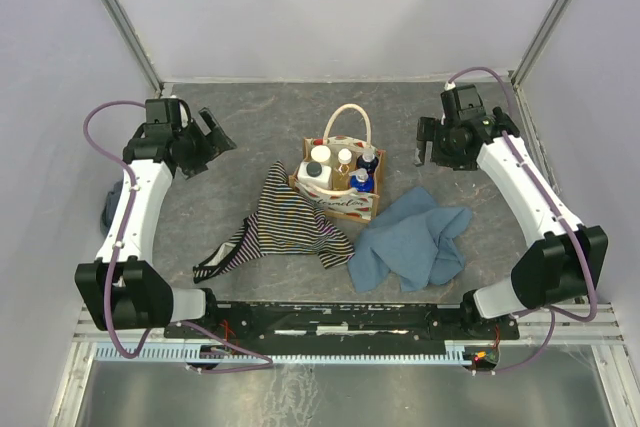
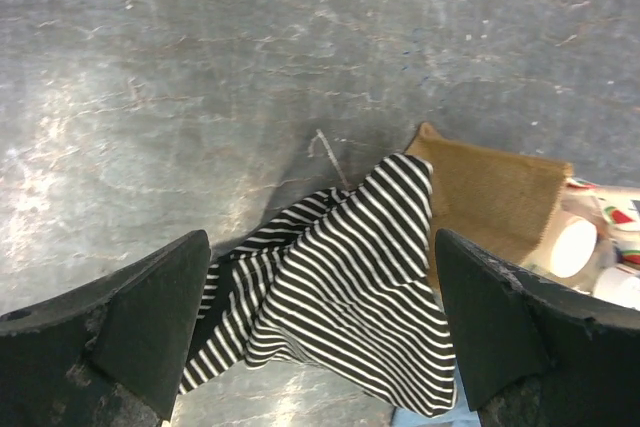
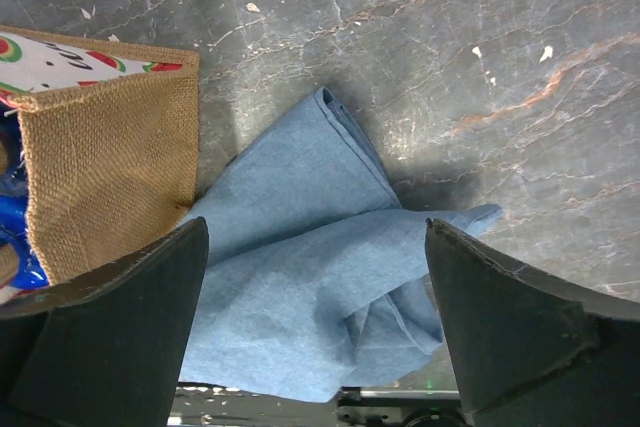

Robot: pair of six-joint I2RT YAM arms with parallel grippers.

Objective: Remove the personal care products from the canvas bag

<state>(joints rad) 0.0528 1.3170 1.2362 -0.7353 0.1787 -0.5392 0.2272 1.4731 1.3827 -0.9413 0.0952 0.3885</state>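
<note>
**A:** Where's the canvas bag [image 1: 345, 205]?

**B:** Centre of the top view, upright. A white bottle [image 1: 318, 160] and a blue pump bottle [image 1: 367, 160] stand inside it among others.

**A:** Around it?

**B:** The striped garment [image 1: 290, 222] touches its lower left, and the blue cloth [image 1: 410, 242] lies at its lower right.

**A:** And the grippers?

**B:** Left gripper [image 1: 212, 134] is at the upper left, right gripper [image 1: 428, 147] at the upper right. Both have fingers spread wide, hold nothing, and are apart from the bag.
</note>
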